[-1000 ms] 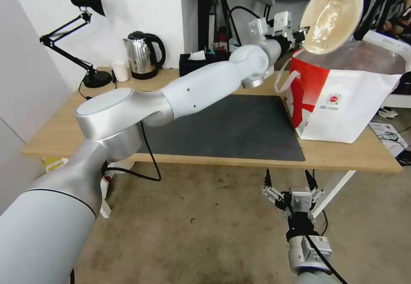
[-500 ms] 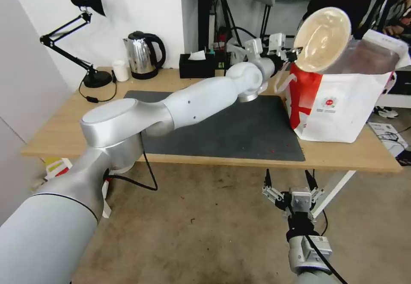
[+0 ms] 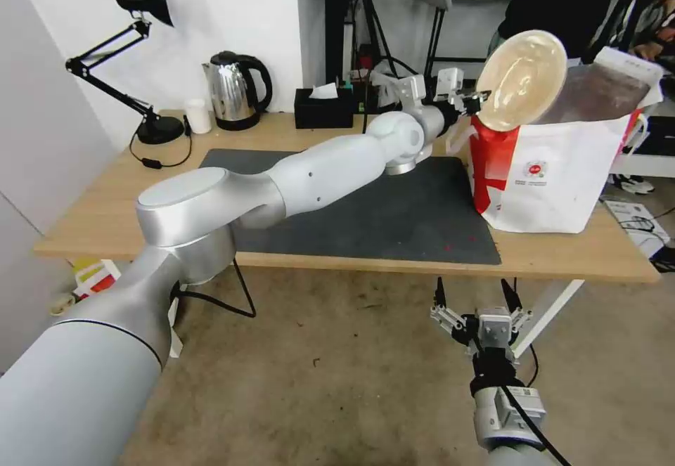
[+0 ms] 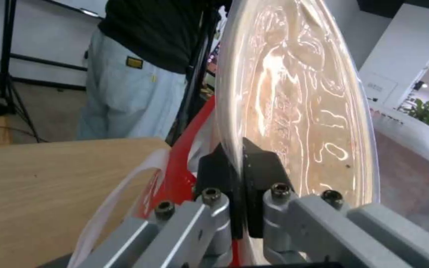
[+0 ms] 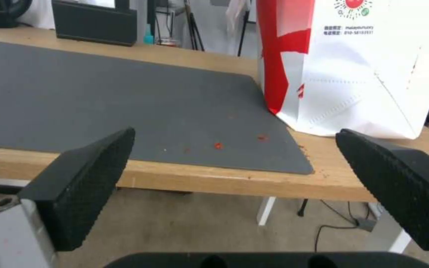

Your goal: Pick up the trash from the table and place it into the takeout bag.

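Head view: left arm stretched out across the table, left gripper up at the near-left top corner of the takeout bag, pinching the rim of a beige pulp bowl. Bowl is tilted almost on edge, open side facing the camera, held in the air over the bag's open mouth, lower edge about level with the bag's top edge; can't tell if it touches the bag. Bag stands upright at the right end of the table, just beside the right edge of the dark-grey mat, red panel and white loop handle on the side toward the gripper, silvery lining visible inside. Left wrist view: black pads pressed together on the bowl rim, shiny inner surface of the bowl facing sideways, red bag edge and white handle just below, light wood tabletop beside. Right gripper is held level in front of the table, a little above table-top height, well apart from the bag, holding nothing, fingers spread wide. Right wrist view: both black ridged fingers wide apart, mat with a few red specks, bag past the mat corner. Back of table: steel kettle, small white cup, black desk lamp, black tissue box.
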Tool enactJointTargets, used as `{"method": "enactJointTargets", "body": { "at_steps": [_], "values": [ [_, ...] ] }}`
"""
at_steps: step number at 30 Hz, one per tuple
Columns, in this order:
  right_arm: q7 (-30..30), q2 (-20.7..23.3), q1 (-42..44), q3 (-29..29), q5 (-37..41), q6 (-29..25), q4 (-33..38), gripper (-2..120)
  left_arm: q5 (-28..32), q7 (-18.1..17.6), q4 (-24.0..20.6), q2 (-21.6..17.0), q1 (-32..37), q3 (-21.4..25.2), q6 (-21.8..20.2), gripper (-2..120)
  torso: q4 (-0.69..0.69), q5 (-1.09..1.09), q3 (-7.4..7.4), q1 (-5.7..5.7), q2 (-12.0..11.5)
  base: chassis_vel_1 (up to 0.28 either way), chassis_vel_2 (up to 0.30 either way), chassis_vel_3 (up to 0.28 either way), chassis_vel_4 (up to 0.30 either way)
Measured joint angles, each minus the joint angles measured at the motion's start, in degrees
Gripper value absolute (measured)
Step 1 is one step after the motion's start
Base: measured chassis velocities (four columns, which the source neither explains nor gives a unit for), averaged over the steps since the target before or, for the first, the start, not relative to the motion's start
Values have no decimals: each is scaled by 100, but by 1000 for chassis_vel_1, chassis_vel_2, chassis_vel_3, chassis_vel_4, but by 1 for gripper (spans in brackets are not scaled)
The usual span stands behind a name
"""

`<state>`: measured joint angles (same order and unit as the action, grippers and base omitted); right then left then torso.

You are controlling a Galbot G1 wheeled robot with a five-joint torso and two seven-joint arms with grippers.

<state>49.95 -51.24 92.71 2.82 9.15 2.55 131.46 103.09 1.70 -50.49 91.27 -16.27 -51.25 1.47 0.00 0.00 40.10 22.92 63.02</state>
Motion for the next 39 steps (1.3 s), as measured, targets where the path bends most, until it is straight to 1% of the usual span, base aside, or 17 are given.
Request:
{"method": "enactJointTargets", "body": {
  "at_steps": [4, 10, 11, 13, 14, 17, 24, 31, 39],
  "values": [
    [0, 0, 0, 0, 0, 0, 0, 100, -60, 142, 73, -2, 55, -22, -34, 0, 0, 0, 0, -1, 0, 0, 0, 0, 0],
    [0, 0, 0, 0, 0, 0, 0, 100, -82, 210, 109, 1, 56, -23, -50, 0, -1, 0, 0, -1, 0, 0, 0, 0, 0],
    [0, 0, 0, 0, 0, 0, 0, 100, -99, 283, 158, 2, 46, -18, -37, 0, 0, 0, 0, -1, 0, 0, 0, 0, 0],
    [0, 0, 0, 0, 0, 0, 0, 100, -120, 410, 249, 6, 5, 146, 8, 0, 0, 0, 1, -1, 0, 0, 0, 0, 0],
    [0, 0, 0, 0, 0, 0, 0, 100, -120, 410, 249, 6, 5, 146, 8, 0, 0, 0, 1, -1, 0, 0, 0, 0, 0],
    [0, 0, 0, 0, 0, 0, 0, 100, -228, 407, 435, 8, -112, 383, 219, 0, 1, 0, 0, 0, 0, 0, 0, 0, 0],
    [0, 0, 0, 0, 0, 0, 0, 100, -321, 408, 562, 11, -140, 575, 310, 0, 0, 0, 0, 0, 0, 0, 0, 0, 0],
    [0, 0, 0, 0, 0, 0, 0, 100, -600, 462, 703, 11, -111, 617, 408, 0, 0, 0, 0, 0, 0, 0, 0, 0, 0],
    [0, 0, 0, 0, 0, 0, 0, 100, -785, 505, 730, 11, 10, 693, 422, 0, 0, 0, 0, 0, 0, 0, 0, 0, 0]
  ]
}}
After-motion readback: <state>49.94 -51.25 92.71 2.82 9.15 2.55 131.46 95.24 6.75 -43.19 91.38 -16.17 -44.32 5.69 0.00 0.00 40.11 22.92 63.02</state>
